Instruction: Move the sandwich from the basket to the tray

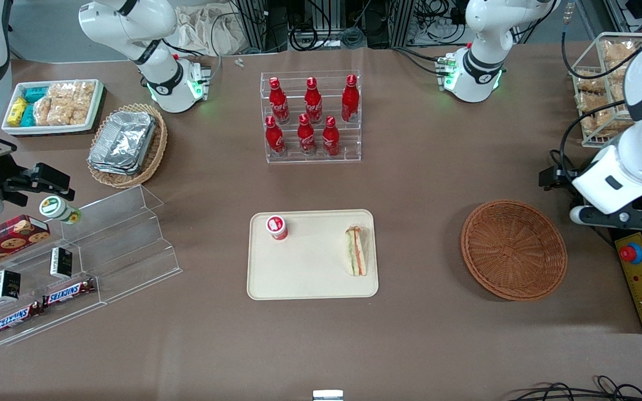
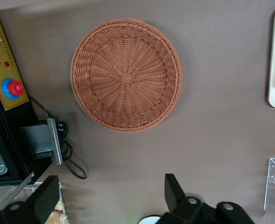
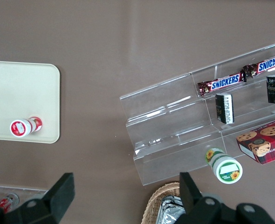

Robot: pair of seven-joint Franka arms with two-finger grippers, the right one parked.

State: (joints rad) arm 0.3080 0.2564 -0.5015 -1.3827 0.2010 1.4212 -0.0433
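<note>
The working arm's black two-finger end effector (image 2: 110, 198) hangs high above the brown bench (image 1: 421, 184), its fingers (image 2: 174, 191) spread wide apart and holding nothing. Below it, seen from the wrist, lies the round, shallow, reddish-brown woven wicker basket (image 2: 126, 74), with nothing in it. In the front view the same basket (image 1: 513, 249) sits toward the working arm's end of the bench, with the arm's white wrist raised beside it, above a yellow control box with a red button (image 1: 640, 278).

Well apart from the basket, at mid-bench, lies the flat cream-beige rectangular plastic tray with rounded corners (image 1: 310, 273). The small triangular clear-wrapped sandwich of pale bread with orange, pink and green filling (image 1: 356, 250) rests on the tray, along the edge nearest the basket. A small red-and-white capped bottle (image 1: 277, 227) stands on the same tray at a corner toward the parked arm's end, apart from the sandwich.

Farther from the front camera, a clear acrylic rack of six red cola bottles (image 1: 311, 117) stands upright. Toward the parked arm's end lie a paler oval wicker basket of silver foil trays (image 1: 127, 143), a white rimmed tray of snack packets (image 1: 53, 106), and a clear stepped acrylic stand (image 1: 115, 245) carrying Snickers bars (image 1: 69, 291).
</note>
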